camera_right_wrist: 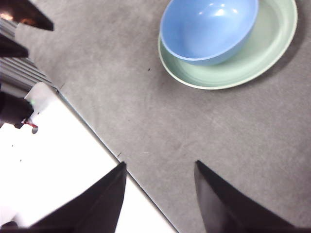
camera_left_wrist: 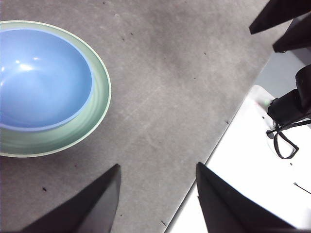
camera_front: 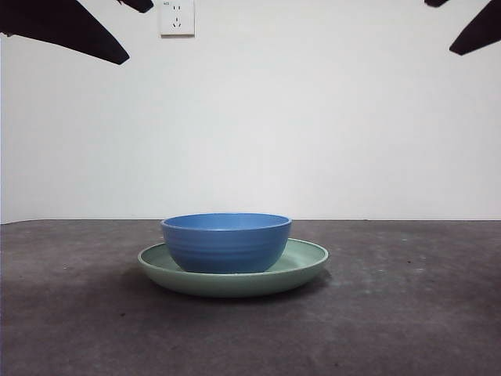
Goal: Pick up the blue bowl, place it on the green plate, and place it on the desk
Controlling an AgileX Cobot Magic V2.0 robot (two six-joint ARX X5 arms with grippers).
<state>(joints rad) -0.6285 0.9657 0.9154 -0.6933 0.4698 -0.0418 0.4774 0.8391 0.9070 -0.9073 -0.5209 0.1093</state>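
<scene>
The blue bowl (camera_front: 226, 243) stands upright inside the green plate (camera_front: 305, 262) on the desk (camera_front: 407, 313), centred in the front view. Both wrist views show the pair from above: bowl (camera_left_wrist: 41, 77) in plate (camera_left_wrist: 99, 104), and bowl (camera_right_wrist: 209, 29) in plate (camera_right_wrist: 272, 43). My left gripper (camera_left_wrist: 158, 194) hangs open over bare desk near the desk's edge, well apart from the plate. My right gripper (camera_right_wrist: 160, 191) is open too, high above the desk edge and away from the plate. Neither holds anything. Only dark arm tips show at the top corners of the front view.
A white wall with a power socket (camera_front: 177, 17) stands behind the desk. A white surface (camera_left_wrist: 252, 160) with black cables lies beyond the desk edge, seen also as a white surface (camera_right_wrist: 53, 160) in the right wrist view.
</scene>
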